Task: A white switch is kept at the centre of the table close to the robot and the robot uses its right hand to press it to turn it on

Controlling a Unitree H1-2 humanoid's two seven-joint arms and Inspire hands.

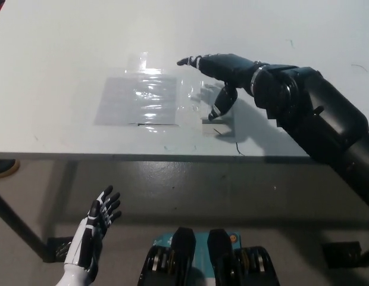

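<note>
A: White tabletop fills the upper view, grey floor below its near edge. Left to right: the white left robot hand rests low, off the tabletop, fingers spread, holding nothing. Next, a patch of glossy clear film taped flat at centre.

B: And the white switch?

A: Just right of the film, near the front edge. Partly covered; its left side and lower edge show beside and beneath the black right robot hand. That hand grips nothing: one finger reaches out level toward the film, a lower one hooks down onto or just over the switch. Contact cannot be confirmed from this angle.

B: Advice for the press?

A: Judgement only. Push straight down with the hooked fingertip, centred on the rocker, not the plate rim. Keep the wrist steady so the housing does not slide. The outstretched finger should stay clear of the film. On/off state is hidden, so verify once the hand is lifted away.
</note>
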